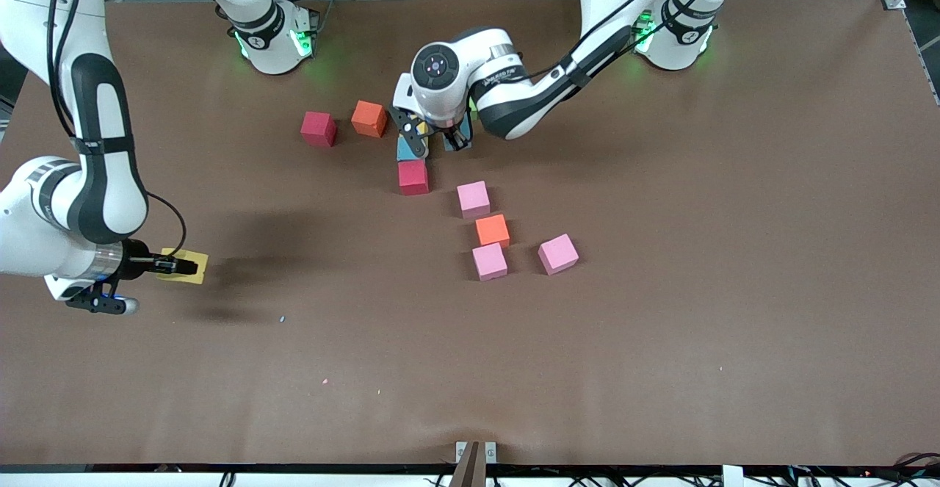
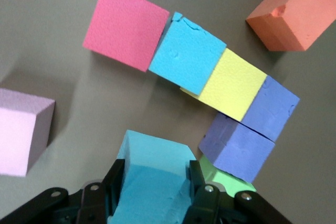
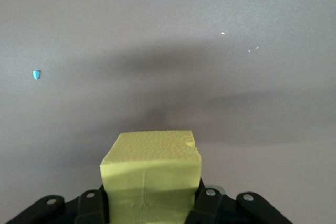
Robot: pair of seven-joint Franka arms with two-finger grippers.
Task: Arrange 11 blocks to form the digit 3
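The brown counter (image 1: 661,340) carries the blocks. The left tool (image 1: 439,138), toward the edge where the arms' bases stand, is clenched on a light blue block (image 2: 152,182) beside a joined row of blue, yellow and purple cubes (image 2: 231,90). The right tool (image 1: 176,265), above the counter near the right arm's end, grips a yellow block (image 3: 152,174). Pink and orange blocks (image 1: 490,230) lie mid-counter.

A brown matte counter (image 1: 661,325) carries small foam cubes: a red one (image 1: 318,128) beside an orange one (image 1: 369,118), another red cube (image 1: 413,177), then a column of pink (image 1: 474,199), orange (image 1: 493,230) and pink (image 1: 490,261) cubes, with a third pink cube (image 1: 558,253) just beside.
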